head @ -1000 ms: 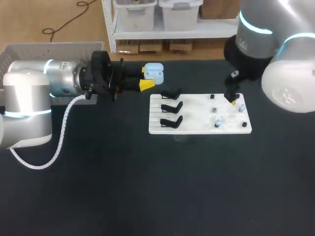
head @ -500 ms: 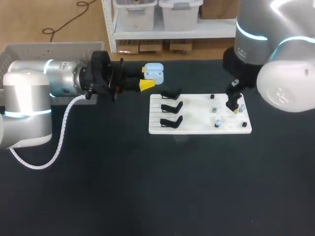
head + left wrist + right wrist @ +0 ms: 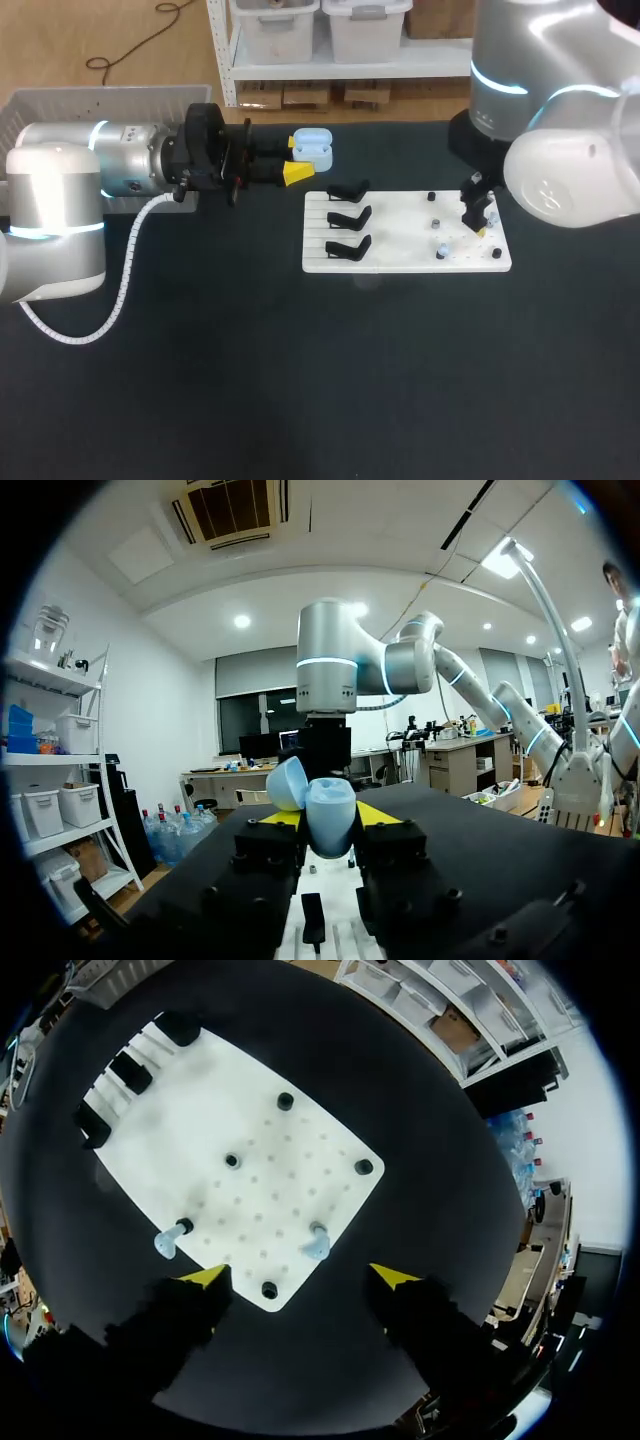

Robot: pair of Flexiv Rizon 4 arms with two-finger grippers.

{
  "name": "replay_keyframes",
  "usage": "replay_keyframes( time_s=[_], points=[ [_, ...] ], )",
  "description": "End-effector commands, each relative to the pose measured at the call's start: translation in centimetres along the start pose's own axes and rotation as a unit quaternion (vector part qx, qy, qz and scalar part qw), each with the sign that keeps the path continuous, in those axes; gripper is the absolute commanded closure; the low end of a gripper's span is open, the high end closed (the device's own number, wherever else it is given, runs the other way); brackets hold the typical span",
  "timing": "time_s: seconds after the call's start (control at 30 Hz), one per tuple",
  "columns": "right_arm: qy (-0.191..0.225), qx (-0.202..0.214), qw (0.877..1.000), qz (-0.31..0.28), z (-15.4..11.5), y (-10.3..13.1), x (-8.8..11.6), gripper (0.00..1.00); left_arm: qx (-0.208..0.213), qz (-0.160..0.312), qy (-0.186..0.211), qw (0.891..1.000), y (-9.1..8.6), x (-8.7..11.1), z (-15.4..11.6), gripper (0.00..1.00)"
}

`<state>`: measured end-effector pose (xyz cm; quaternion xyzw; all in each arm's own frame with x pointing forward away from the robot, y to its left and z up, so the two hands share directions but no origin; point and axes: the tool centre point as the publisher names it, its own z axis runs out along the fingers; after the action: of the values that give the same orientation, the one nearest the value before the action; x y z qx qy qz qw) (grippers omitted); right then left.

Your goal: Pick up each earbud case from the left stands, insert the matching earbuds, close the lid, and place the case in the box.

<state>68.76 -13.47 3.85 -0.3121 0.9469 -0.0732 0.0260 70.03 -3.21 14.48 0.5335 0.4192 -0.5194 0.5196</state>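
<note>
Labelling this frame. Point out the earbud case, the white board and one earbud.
earbud case (image 3: 330,820): left wrist view, front of its body.
white board (image 3: 215,1100): right wrist view, bare surface.
earbud (image 3: 318,1247): right wrist view, its blue body.

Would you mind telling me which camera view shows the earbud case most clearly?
The left wrist view: it shows the earbud case close up, lid open, clamped between the left gripper fingers. The head view shows it small at that gripper's tips; the right wrist view does not show it.

hand (image 3: 300,1277) spread | white board (image 3: 250,1130) beneath | two earbuds (image 3: 318,1246) on it
</note>
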Motion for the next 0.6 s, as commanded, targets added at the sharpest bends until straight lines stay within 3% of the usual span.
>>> replay_keyframes(
  time_s=[0.03,0.13,0.6],
  points=[
    [-0.003,-0.001,1.0,0.001,0.45,-0.48,-0.1,0.43,-0.001,0.001,-0.001,1.0,-0.03,0.05,-0.04,1.0],
    [-0.007,0.0,1.0,0.003,0.68,-0.76,-0.11,0.51,-0.001,0.001,-0.001,1.0,-0.03,0.05,-0.04,1.0],
    [-0.022,0.019,1.0,0.009,1.44,-0.78,-0.13,0.56,-0.001,0.001,-0.001,1.0,-0.03,0.05,-0.04,1.0]
  ],
)
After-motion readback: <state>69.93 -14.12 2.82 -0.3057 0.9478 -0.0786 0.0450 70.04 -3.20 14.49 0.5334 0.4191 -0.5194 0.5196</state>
